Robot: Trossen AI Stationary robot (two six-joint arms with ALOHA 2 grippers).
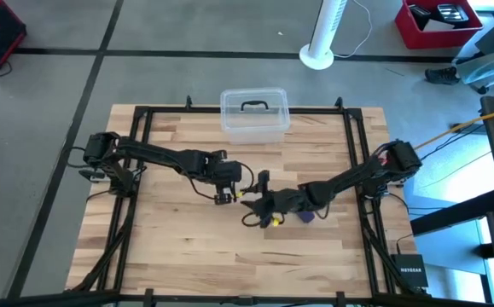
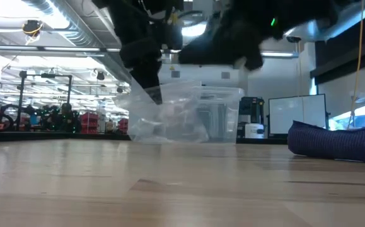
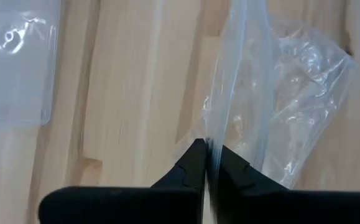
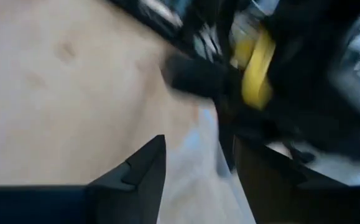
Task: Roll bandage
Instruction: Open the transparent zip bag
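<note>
L hand (image 3: pixel 206 163) pinches bag (image 3: pixel 279 93) up, bandage (image 2: pixel 336 142) apart on table (image 1: pixel 170 247); R hand (image 4: pixel 198 165) part-open, empty.

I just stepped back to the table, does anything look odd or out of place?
No. The left gripper is shut on the clear plastic bag, holding it off the table, while the bandage lies as a neat roll on the wood, untouched. The right gripper is open, empty.

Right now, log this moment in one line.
left hand: shut on bag | right hand: open | bandage: on table, unheld
</note>
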